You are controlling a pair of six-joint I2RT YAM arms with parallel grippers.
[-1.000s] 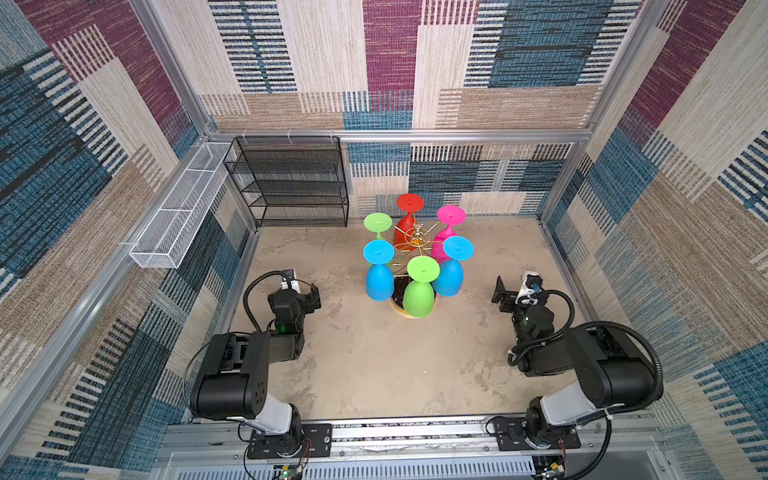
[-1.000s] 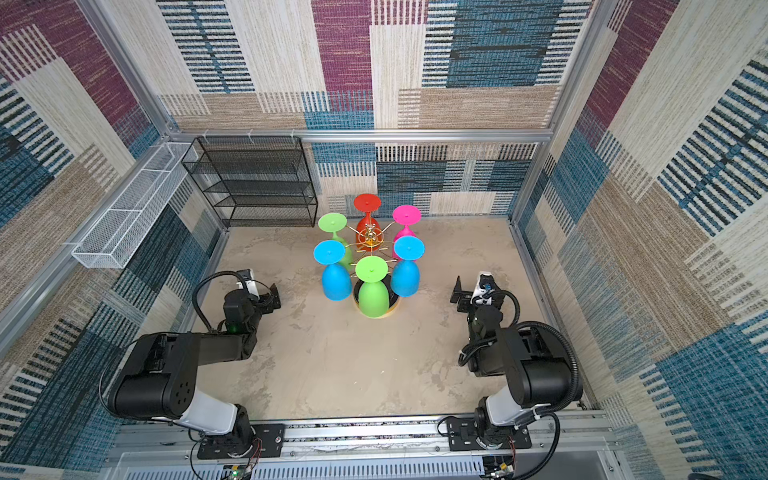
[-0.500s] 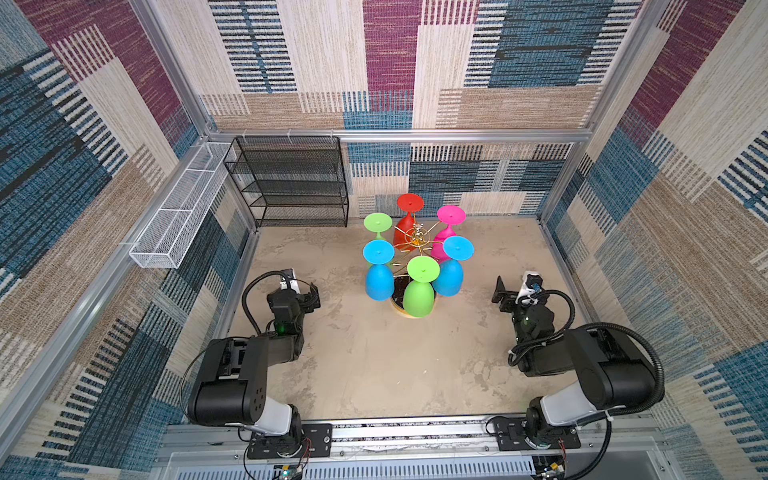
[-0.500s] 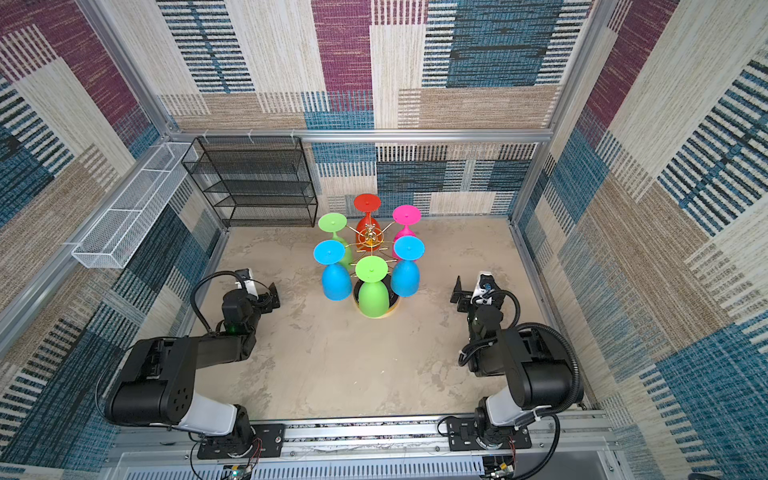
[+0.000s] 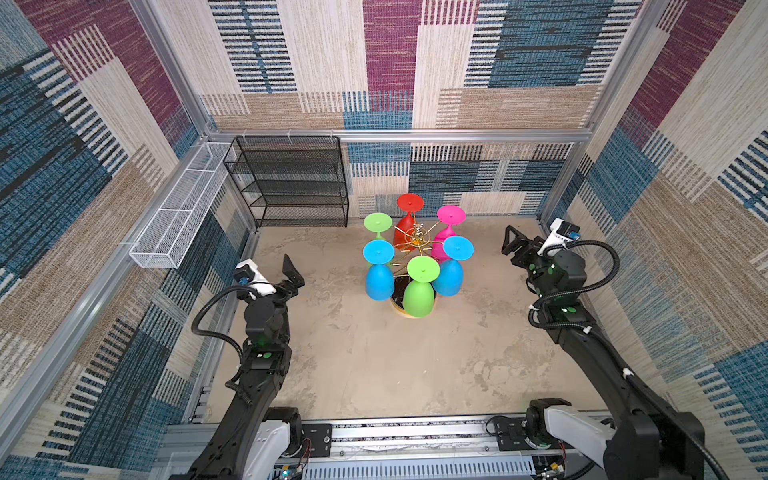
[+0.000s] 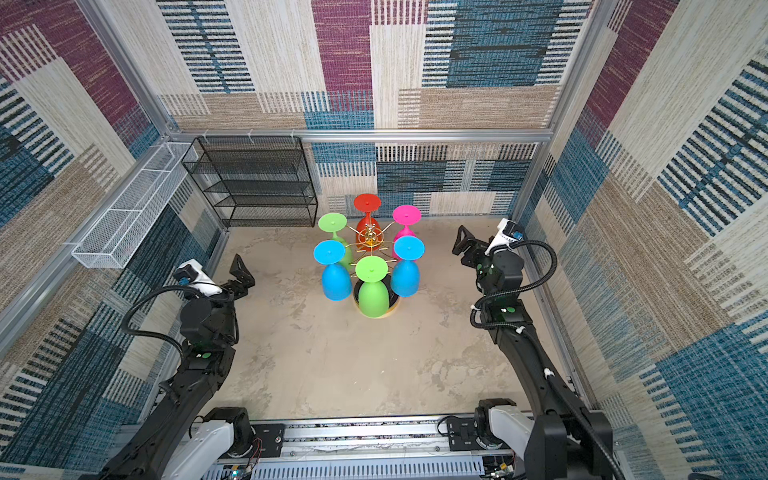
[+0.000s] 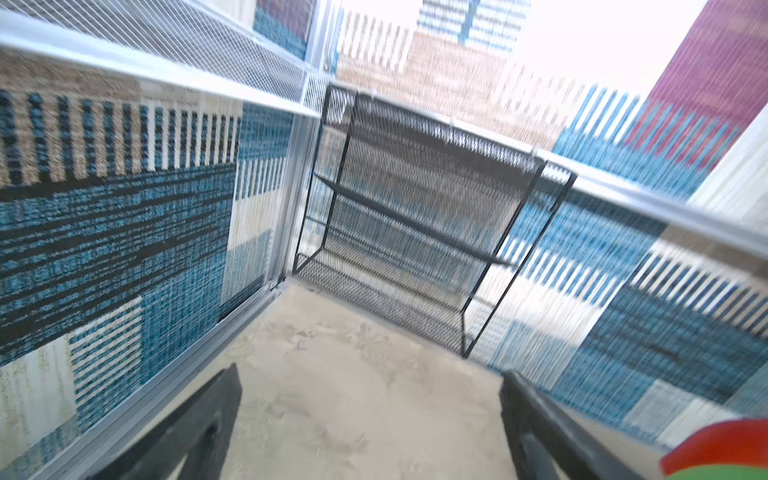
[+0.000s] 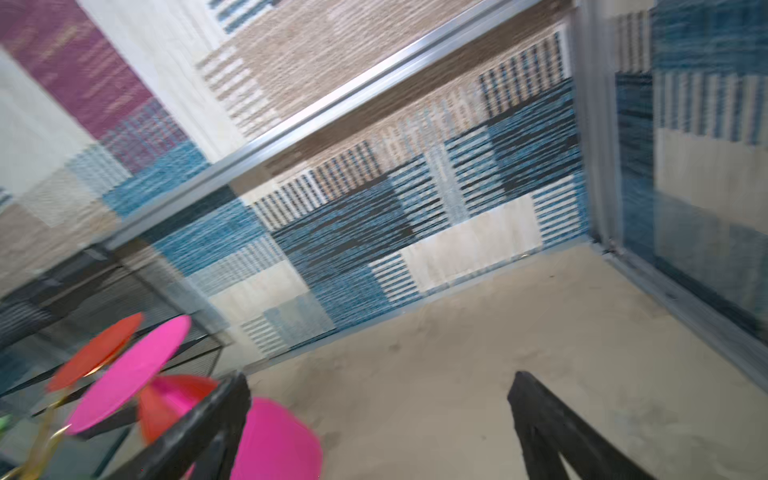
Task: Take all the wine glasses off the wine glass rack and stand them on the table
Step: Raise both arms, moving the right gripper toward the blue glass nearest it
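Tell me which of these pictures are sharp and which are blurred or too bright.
Both top views are sharp and evenly lit, the gold wire wine glass rack crisp. The left wrist view is smeared: the black mesh shelf unit looks streaked, and the patterned wall behind it burns out to white. The right wrist view is smeared too; the pink plastic wine glass has soft edges.

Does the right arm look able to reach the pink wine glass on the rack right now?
Probably yes: right gripper open and empty, pink wine glass on the side of the rack facing it, nothing between; a blue glass hangs close beside.
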